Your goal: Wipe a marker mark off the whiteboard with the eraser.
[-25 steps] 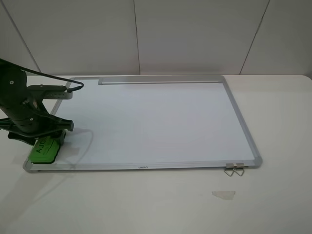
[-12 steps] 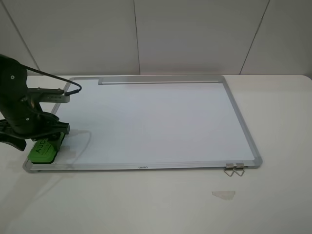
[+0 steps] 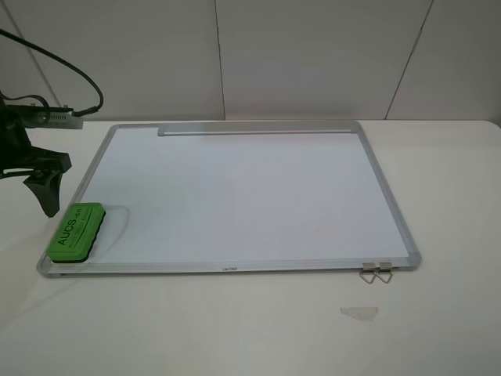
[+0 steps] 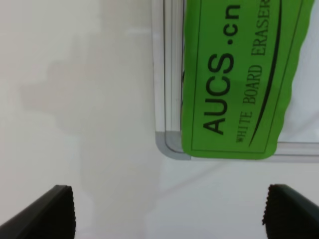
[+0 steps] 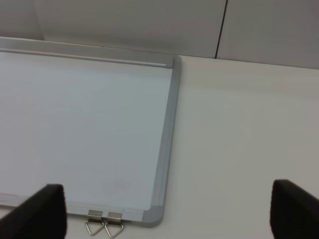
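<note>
The green eraser (image 3: 76,230) with dark AUCS lettering lies flat on the near left corner of the whiteboard (image 3: 235,196), free of any grip. My left gripper (image 3: 43,186) hangs open above the table, left of the board and apart from the eraser. In the left wrist view the eraser (image 4: 234,74) lies at the board's rounded frame corner (image 4: 169,145), and the open left gripper (image 4: 169,214) holds nothing. My right gripper (image 5: 169,214) is open, held high short of the board's near right corner (image 5: 154,214); it is outside the exterior view. No marker mark shows on the board.
A grey tray strip (image 3: 258,129) runs along the board's far edge. Two metal binder clips (image 3: 376,273) hang off the near right frame, also seen as clips (image 5: 104,224) in the right wrist view. A small clear scrap (image 3: 358,312) lies on the white table.
My left gripper let go of the eraser, opened, and drew up and away to the left. The eraser stays on the near left corner, now fully uncovered.
</note>
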Robot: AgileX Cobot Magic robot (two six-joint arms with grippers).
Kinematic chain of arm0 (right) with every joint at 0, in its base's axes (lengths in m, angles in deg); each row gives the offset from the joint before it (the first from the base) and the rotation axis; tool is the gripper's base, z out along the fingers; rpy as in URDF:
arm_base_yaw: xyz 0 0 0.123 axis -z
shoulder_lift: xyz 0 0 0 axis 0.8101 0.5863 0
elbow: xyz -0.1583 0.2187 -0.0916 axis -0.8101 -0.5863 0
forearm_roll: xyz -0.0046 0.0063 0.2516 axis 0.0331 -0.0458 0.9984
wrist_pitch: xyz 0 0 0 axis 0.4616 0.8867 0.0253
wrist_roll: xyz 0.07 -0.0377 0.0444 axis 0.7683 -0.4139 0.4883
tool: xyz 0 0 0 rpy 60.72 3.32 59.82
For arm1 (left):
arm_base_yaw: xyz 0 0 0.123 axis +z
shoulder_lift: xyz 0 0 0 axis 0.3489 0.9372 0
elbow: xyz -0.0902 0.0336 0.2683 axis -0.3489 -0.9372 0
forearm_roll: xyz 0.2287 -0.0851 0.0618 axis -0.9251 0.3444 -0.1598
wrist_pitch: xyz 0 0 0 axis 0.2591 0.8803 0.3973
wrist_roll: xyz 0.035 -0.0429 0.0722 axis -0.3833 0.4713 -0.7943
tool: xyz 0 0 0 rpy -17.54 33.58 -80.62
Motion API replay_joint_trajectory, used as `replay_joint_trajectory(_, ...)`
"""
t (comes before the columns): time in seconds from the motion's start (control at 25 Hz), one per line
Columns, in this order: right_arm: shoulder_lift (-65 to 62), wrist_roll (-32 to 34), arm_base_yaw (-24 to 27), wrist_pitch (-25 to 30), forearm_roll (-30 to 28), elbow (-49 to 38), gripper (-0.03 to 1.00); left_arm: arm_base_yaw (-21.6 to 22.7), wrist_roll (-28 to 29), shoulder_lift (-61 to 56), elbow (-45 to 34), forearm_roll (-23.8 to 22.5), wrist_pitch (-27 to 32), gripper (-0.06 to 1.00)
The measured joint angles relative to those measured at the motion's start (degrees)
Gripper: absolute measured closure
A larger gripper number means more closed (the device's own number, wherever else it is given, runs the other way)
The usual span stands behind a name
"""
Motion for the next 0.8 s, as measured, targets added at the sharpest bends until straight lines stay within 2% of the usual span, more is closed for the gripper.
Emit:
replay_joint_trajectory(0.16, 0.0, 0.0, 0.0, 0.0, 0.0, 0.0, 0.15, 0.38, -1.47, -1.77, 0.64, -0.25, 1.69, 0.18)
replay_joint_trajectory(0.44, 0.0, 0.0, 0.0, 0.0, 0.0, 0.0, 0.15, 4.32, -2.38, -9.87, 0.37, -1.09, 1.69, 0.18)
replay_joint_trajectory(0.8, 0.0, 0.0, 0.0, 0.0, 0.0, 0.0, 0.15, 4.37, -2.61, -29.99, -10.14, 0.06, 1.69, 0.18)
